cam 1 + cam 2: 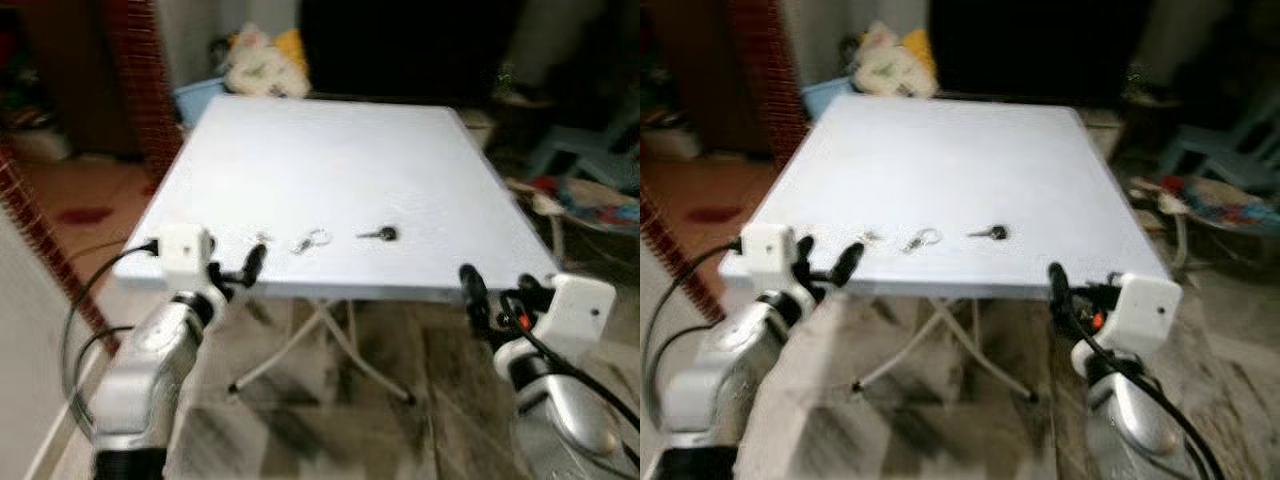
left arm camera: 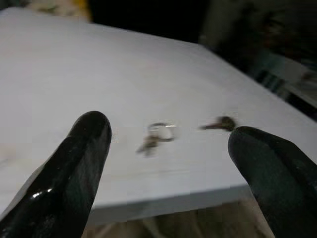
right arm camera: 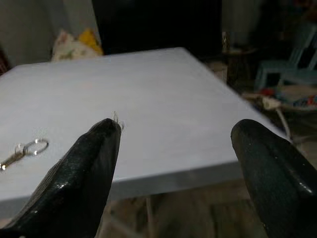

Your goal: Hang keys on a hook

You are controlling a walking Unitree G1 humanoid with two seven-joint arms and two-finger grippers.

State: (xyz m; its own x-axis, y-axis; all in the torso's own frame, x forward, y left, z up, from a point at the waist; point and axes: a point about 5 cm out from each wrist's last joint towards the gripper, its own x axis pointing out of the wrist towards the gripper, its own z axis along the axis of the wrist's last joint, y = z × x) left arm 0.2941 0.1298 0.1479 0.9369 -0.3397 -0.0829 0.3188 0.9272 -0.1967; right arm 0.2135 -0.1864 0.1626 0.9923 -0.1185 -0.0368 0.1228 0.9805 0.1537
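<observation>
At the lower left of the left eye view the left gripper (image 1: 238, 272) hangs just off the near edge of the pale blue-white folding table (image 1: 330, 160), its two black fingers (image 2: 74, 168) spread wide with nothing between them. Just right of it, near the table's front edge, lies the small silvery key on a round metal ring (image 1: 312, 241): the ring is at the right end and the thin key trails from it down toward the lower left, so its long axis runs roughly along the table edge with a slight slant (the blur hides finer detail). A short way further right, apart from it, sits a darker key with a rounded black head (image 1: 380, 234), head at the right, blade pointing left, lying almost level in the frame. At the lower right the right gripper (image 1: 490, 300) is held above the table's front edge, its jaws likewise wide apart and empty. Behind the table at the upper left is a white and yellow bundle (image 1: 262, 62).
</observation>
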